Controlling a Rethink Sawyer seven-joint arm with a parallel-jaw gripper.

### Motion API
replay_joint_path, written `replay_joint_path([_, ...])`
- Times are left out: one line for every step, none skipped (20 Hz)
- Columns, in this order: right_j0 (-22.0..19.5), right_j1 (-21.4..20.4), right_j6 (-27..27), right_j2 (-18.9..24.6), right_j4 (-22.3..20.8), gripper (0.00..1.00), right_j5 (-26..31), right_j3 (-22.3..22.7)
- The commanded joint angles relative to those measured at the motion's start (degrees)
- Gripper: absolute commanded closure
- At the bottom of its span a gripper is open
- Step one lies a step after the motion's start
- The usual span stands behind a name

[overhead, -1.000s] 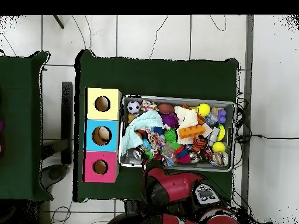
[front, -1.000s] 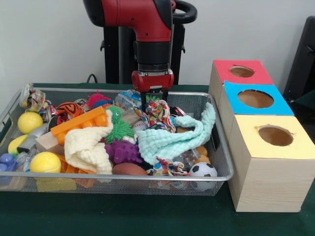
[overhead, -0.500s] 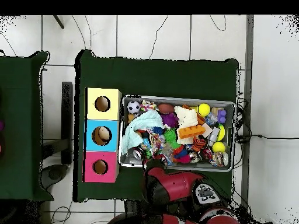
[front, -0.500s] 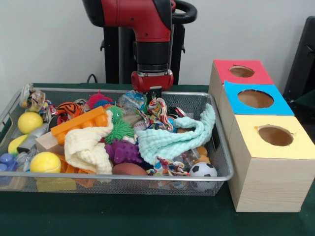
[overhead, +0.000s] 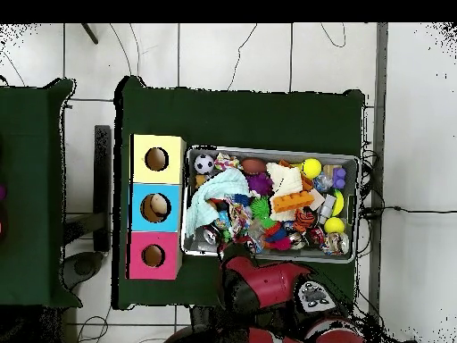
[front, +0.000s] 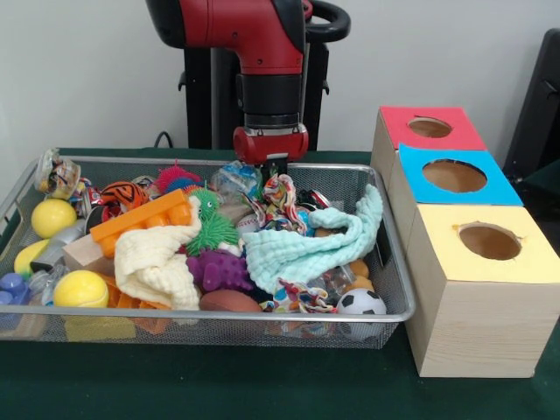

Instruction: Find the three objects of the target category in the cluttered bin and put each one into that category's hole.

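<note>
Gripper (front: 276,166) clenched on rope toy (front: 280,194), fingertips buried in it, above wire bin (front: 398,297).

Green table cover (front: 219,389) spans the near foreground and continues to the far edge. White wall (front: 87,79) fills the background; a black cable (front: 162,137) loops against it, just above the table's far edge. Dark upright object (front: 544,96), identity unclear, stands at the far right. From overhead: grey-jointed tiled floor (overhead: 415,107) surrounds the table, thin cables (overhead: 241,49) trail over it, and a second green-covered table (overhead: 31,188) stands apart at that view's left edge
</note>
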Motion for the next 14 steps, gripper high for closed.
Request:
replay_joint_path([-2.19,1.6,7.94,4.45,-2.63,1.0,-2.48,-2.47])
replay_joint_path([-3.62,-0.27,8.72,6.72,-2.91,1.0,-1.78,-1.78])
replay_joint_path([-4.9,-1.93,9.53,8.3,-3.3,1.0,-1.78,-0.66])
replay_joint_path([-5.71,-2.9,9.87,9.07,-3.7,1.0,-1.74,0.16])
replay_joint_path([-6.13,-3.79,10.16,9.54,-4.02,1.0,-2.19,0.85])
replay_joint_path([-6.36,-4.56,10.38,9.82,-3.96,1.0,-2.56,1.4])
replay_joint_path([-6.09,-5.26,10.33,9.6,-3.6,1.0,-2.7,1.88])
replay_joint_path([-6.04,-5.9,10.64,9.47,-3.21,1.0,-3.42,2.4])
replay_joint_path([-5.78,-6.6,10.74,9.29,-2.69,1.0,-3.69,2.94])
replay_joint_path([-5.79,-7.35,10.99,9.34,-2.38,1.0,-4.25,3.75])
replay_joint_path([-5.64,-8.17,11.2,9.52,-1.89,1.0,-4.22,4.36])
replay_joint_path([-5.01,-8.69,11.16,9.09,-1.29,1.0,-4.03,4.94])
replay_joint_path([-4.8,-9.98,11.46,9.37,-0.68,1.0,-3.23,5.7])
replay_joint_path([-4.36,-10.9,11.7,9.19,-0.06,1.0,-2.74,6.52])
